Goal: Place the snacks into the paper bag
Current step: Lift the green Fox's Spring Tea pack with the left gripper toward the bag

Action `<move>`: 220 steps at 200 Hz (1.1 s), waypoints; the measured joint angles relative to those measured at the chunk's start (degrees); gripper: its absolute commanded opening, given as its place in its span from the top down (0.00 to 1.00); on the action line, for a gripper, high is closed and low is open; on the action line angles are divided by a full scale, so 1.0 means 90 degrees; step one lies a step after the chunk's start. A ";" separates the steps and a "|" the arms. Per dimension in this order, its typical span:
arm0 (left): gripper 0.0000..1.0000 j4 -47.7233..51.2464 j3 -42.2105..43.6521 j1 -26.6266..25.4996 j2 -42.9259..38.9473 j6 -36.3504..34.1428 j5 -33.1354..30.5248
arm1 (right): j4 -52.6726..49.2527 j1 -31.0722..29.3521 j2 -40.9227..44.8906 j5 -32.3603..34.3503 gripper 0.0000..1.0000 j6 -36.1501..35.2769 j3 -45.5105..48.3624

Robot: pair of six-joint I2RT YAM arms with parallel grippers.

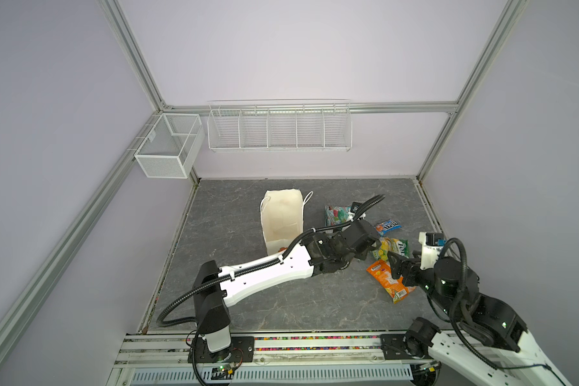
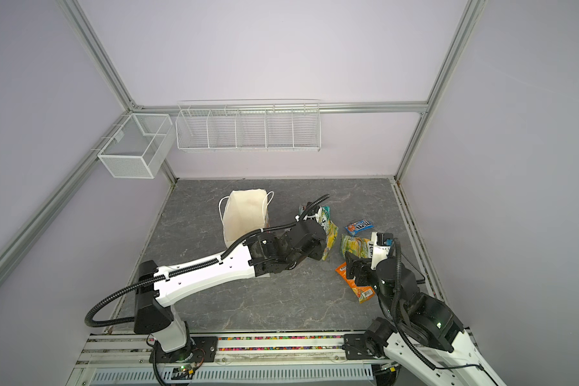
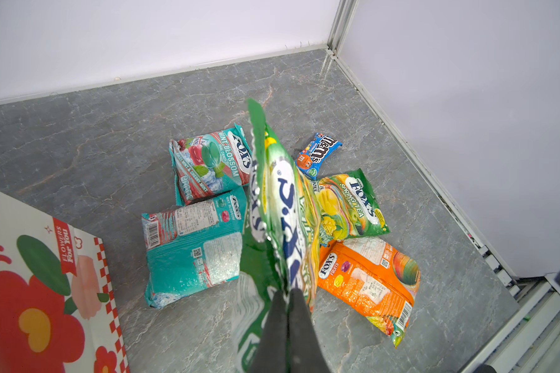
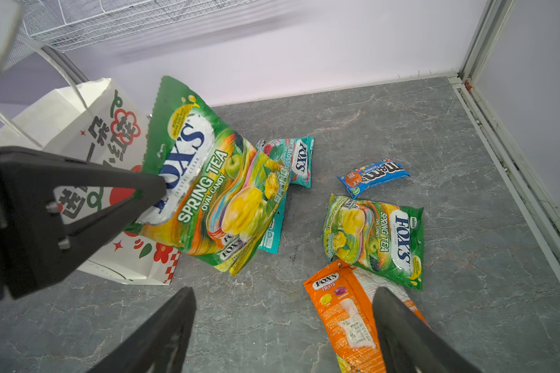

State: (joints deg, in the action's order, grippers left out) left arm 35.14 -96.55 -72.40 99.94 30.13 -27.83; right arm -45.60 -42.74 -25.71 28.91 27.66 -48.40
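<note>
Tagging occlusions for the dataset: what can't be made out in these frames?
- Paper bag inside: top views, lower part hidden by the left arm.
- Teal packets: right wrist view, mostly behind the held Spring Tea packet.
- Orange packet: right wrist view, cut off by the bottom edge, partly under the right gripper.
- Left gripper fingers: top views, hidden under the left arm.

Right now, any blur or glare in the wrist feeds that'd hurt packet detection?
Left wrist: held green packet soft, too near the lens; glare on the face-down teal packet. Right wrist: wire basket smeared, orange packet sharp.
</note>
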 measured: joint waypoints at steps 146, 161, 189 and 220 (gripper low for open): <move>1.00 -0.0063 -0.0189 0.0000 -0.0719 -0.0636 -0.0454 | 0.0002 0.0002 0.0070 -0.0151 0.11 0.0272 0.0403; 1.00 -0.0061 -0.0189 0.0000 -0.0772 -0.0697 -0.0493 | -0.0002 0.0000 0.0073 -0.0172 0.11 0.0291 0.0471; 1.00 -0.0061 -0.0189 0.0000 -0.0896 -0.0780 -0.0585 | 0.0000 0.0000 0.0090 -0.0192 0.11 0.0330 0.0515; 1.00 -0.0063 -0.0189 0.0000 -0.1086 -0.0877 -0.0670 | 0.0000 0.0002 0.0109 -0.0197 0.12 0.0362 0.0568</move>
State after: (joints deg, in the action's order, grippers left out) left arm 34.57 -98.26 -72.40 90.17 22.24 -33.87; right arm -45.60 -42.72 -24.73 27.14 30.92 -43.29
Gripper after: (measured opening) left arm 0.047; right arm 0.885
